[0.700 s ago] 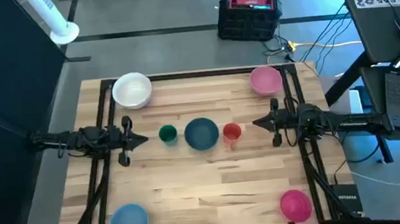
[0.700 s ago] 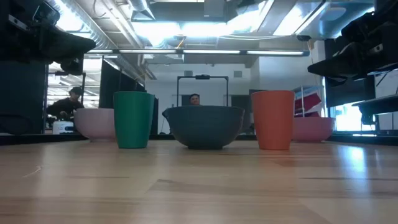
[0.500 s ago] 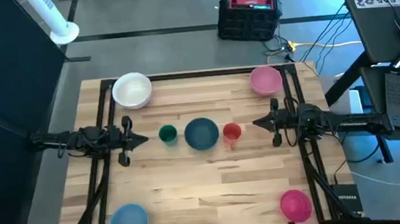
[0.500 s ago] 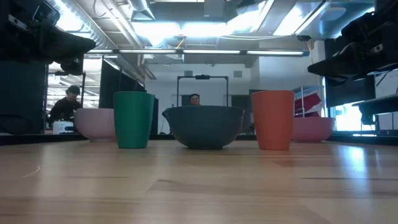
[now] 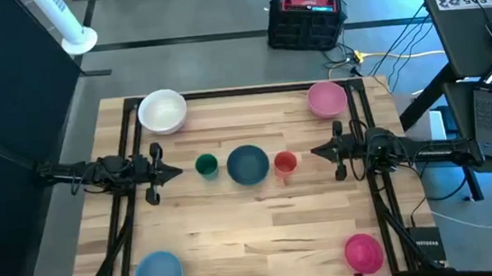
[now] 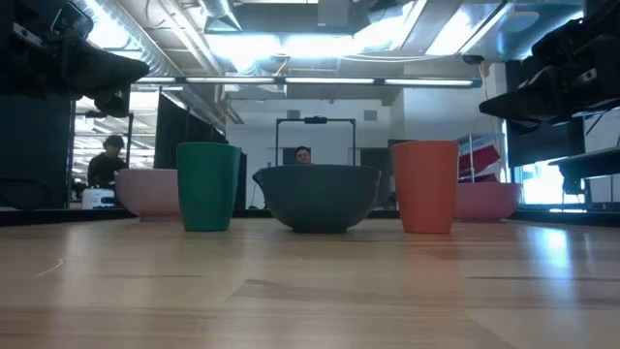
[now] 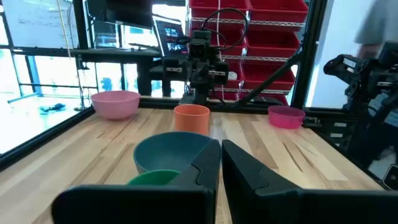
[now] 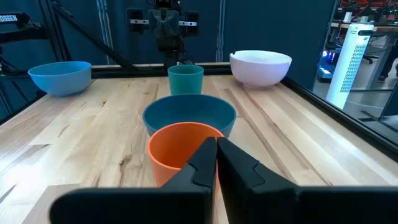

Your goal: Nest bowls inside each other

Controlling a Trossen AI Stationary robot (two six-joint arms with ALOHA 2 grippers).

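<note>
Five bowls stand upright on their bases on the wooden table: white [image 5: 163, 111] at the far left corner, pale pink [image 5: 326, 99] at the far right, dark blue [image 5: 248, 165] in the middle, light blue [image 5: 159, 275] near left, magenta [image 5: 364, 252] near right. My left gripper [image 5: 175, 172] hovers shut at the left side, pointing level at the green cup [image 5: 206, 165]. My right gripper [image 5: 314, 153] hovers shut at the right side, pointing level at the red cup [image 5: 285, 162]. Both grippers are empty.
The green cup [image 6: 208, 186] and the red cup [image 6: 424, 186] flank the dark blue bowl [image 6: 320, 197] in one row between the grippers. Black frame rails run along the table's left and right sides. People show in the room behind the table.
</note>
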